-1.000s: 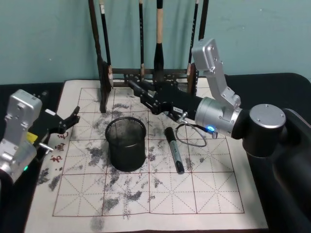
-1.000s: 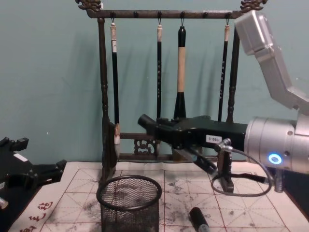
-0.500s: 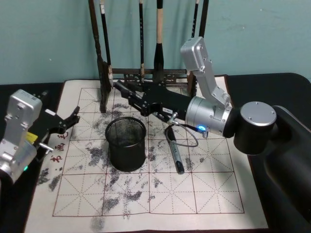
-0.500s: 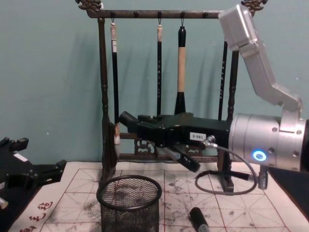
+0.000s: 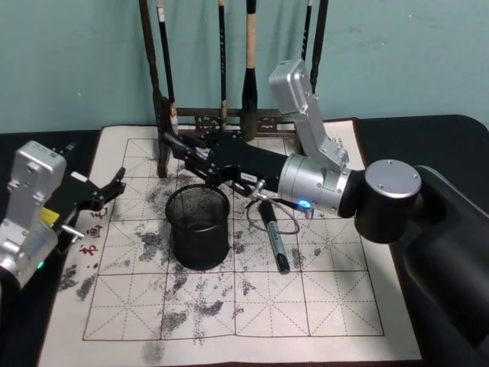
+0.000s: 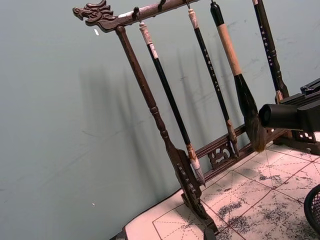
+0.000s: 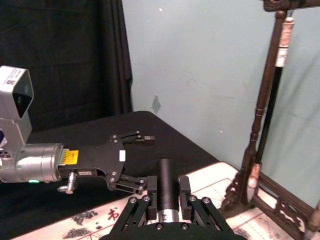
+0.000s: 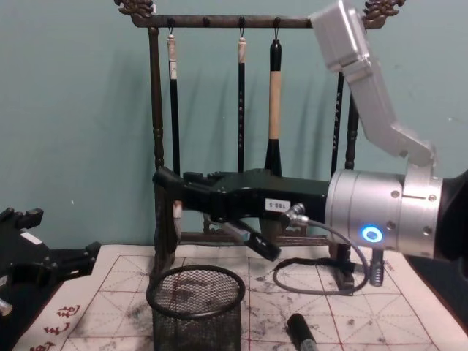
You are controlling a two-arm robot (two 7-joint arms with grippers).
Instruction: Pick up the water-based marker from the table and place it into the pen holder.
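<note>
My right gripper reaches leftward above the mat, shut on a black water-based marker held at a slant between its fingers, its left end higher. The marker's tip hangs above and just behind the far left rim of the pen holder, a black mesh cup standing on the mat. A second dark marker lies on the mat to the right of the holder, with its cap end toward the back. My left gripper rests open at the mat's left edge, also seen across the table.
A tall dark wooden brush rack with several hanging brushes stands behind the holder, close to the right gripper. The ink-stained gridded mat covers the black table. A cable loop hangs under the right wrist.
The right arm has swung left with the marker, from above the middle of the pen holder's far rim to above its far left rim. The left arm and the marker on the mat have stayed put.
</note>
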